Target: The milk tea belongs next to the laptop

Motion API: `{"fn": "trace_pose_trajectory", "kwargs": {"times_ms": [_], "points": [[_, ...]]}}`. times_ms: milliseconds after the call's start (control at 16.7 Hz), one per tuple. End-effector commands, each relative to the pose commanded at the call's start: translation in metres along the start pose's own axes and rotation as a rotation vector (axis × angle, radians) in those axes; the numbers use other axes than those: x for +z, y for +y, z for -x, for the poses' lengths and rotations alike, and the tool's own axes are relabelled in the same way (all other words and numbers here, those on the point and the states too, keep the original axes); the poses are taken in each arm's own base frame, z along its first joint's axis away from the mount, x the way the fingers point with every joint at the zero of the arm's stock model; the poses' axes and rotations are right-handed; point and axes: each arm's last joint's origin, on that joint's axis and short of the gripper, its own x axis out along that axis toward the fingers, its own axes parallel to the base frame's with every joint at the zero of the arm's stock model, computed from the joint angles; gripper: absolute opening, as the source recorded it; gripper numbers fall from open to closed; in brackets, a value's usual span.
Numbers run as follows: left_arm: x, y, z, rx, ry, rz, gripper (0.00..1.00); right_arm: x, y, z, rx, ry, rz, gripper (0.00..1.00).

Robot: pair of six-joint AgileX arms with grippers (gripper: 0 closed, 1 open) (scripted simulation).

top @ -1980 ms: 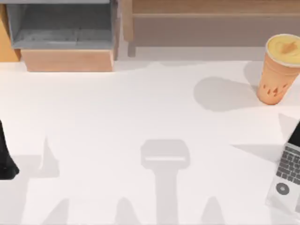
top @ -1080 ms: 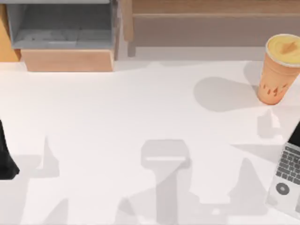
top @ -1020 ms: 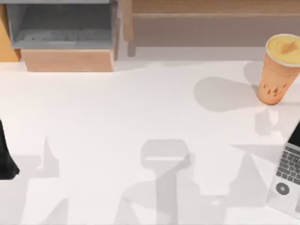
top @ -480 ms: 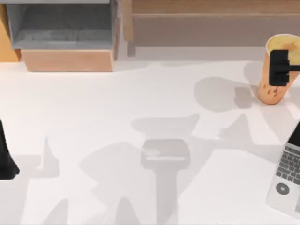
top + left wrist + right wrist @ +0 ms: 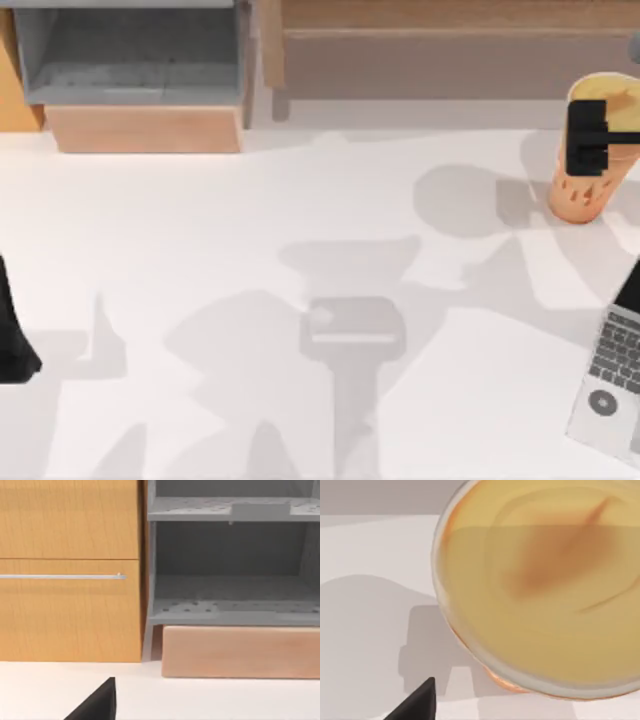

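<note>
The milk tea (image 5: 585, 190), a tapered orange-tan cup with a creamy yellow top, stands upright at the table's far right back. My right gripper (image 5: 588, 137) hangs over the cup's left side, open, covering part of its rim and wall. In the right wrist view the cup's yellow top (image 5: 545, 580) lies close below, with one dark fingertip (image 5: 417, 702) off to its side. The laptop (image 5: 612, 385), silver-grey with a dark keyboard, sits at the right front edge, well apart from the cup. My left gripper (image 5: 12, 345) stays parked at the left edge, open.
A grey open shelf unit (image 5: 130, 55) with a wooden block (image 5: 145, 128) in front stands at the back left. A wooden ledge (image 5: 450, 30) runs along the back. The left wrist view faces a wooden drawer front (image 5: 70, 570) and that shelf (image 5: 230, 570).
My right gripper has come in from the right and now hangs over the milk tea, slightly further left than half a second ago. The cup, laptop and left arm have not moved.
</note>
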Motion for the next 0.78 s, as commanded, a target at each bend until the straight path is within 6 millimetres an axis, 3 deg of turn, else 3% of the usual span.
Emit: {"fn": "trace_pose_trajectory", "kwargs": {"times_ms": [180,540,780], "points": [[0.000,0.000,0.000,0.000,0.000,0.000,1.00,0.001,-0.003,-0.015,0.002,0.000,0.002,1.00],[0.000,0.000,0.000,0.000,0.000,0.000,1.00,0.004,0.000,-0.070,0.003,-0.003,0.004,1.00],[0.000,0.000,0.000,0.000,0.000,0.000,1.00,0.000,0.002,-0.080,0.002,0.001,0.003,1.00]]}}
